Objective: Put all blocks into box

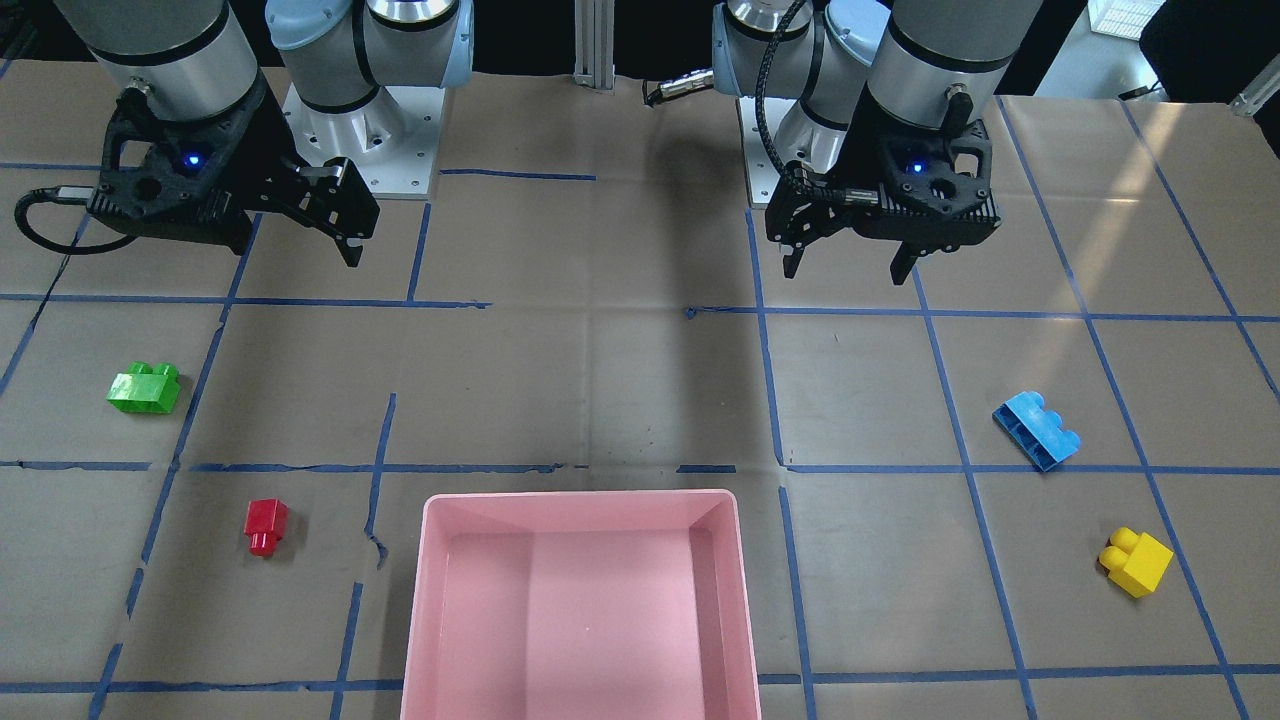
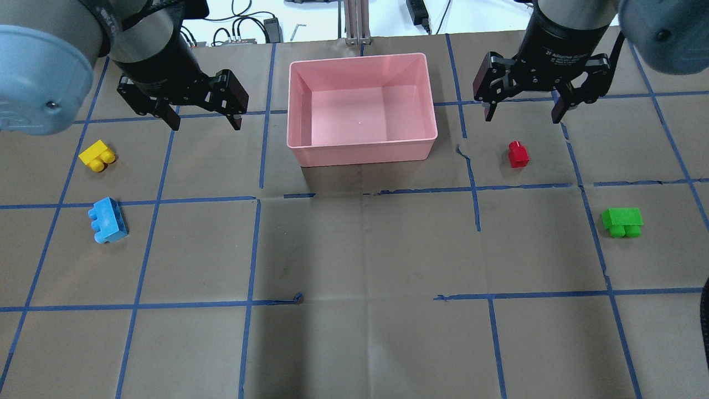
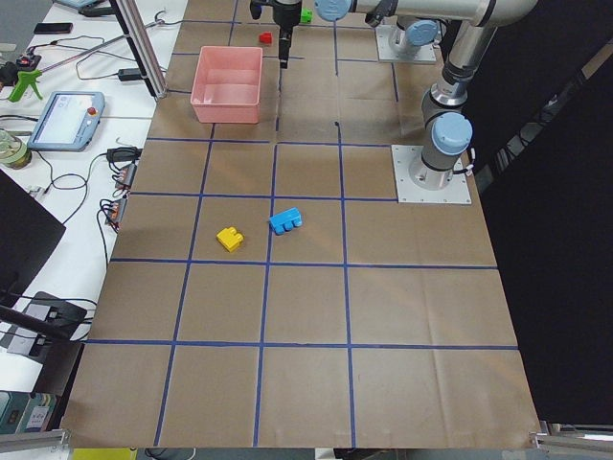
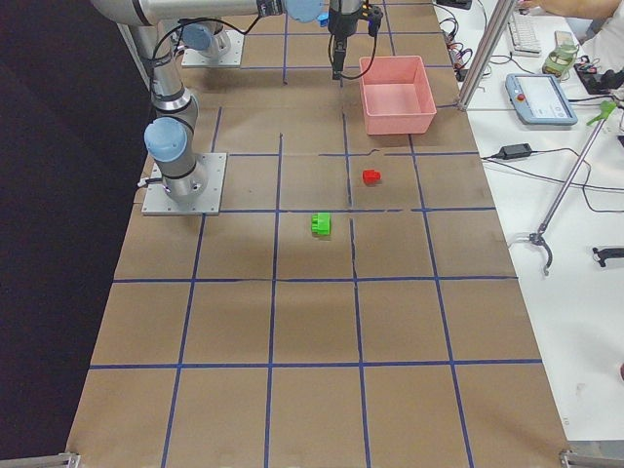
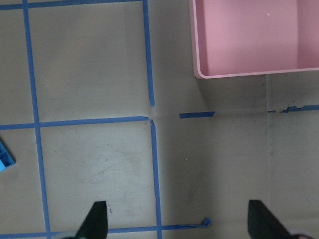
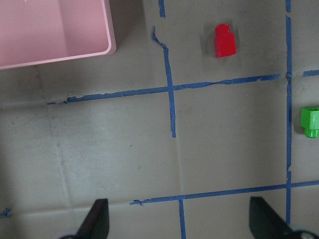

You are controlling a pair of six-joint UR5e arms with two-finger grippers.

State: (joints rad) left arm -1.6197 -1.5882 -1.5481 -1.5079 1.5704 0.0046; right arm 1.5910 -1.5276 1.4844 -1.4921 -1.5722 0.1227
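The pink box [image 2: 360,56] sits empty at the table's far middle, between my two grippers. My left gripper [image 2: 206,119] is open and empty, hovering left of the box. The yellow block [image 2: 97,155] and the blue block [image 2: 108,220] lie on the table to its left and nearer me. My right gripper [image 2: 522,113] is open and empty, right of the box, just beyond the red block [image 2: 518,154]. The green block [image 2: 622,221] lies further right and nearer me. The right wrist view shows the red block [image 6: 224,41] and the edge of the green block [image 6: 310,122].
Brown paper with a blue tape grid [image 2: 255,249] covers the table. The arm bases [image 1: 365,130] stand at the robot's edge. A side bench with a tablet [image 3: 62,117], cables and tools runs beyond the box's far edge.
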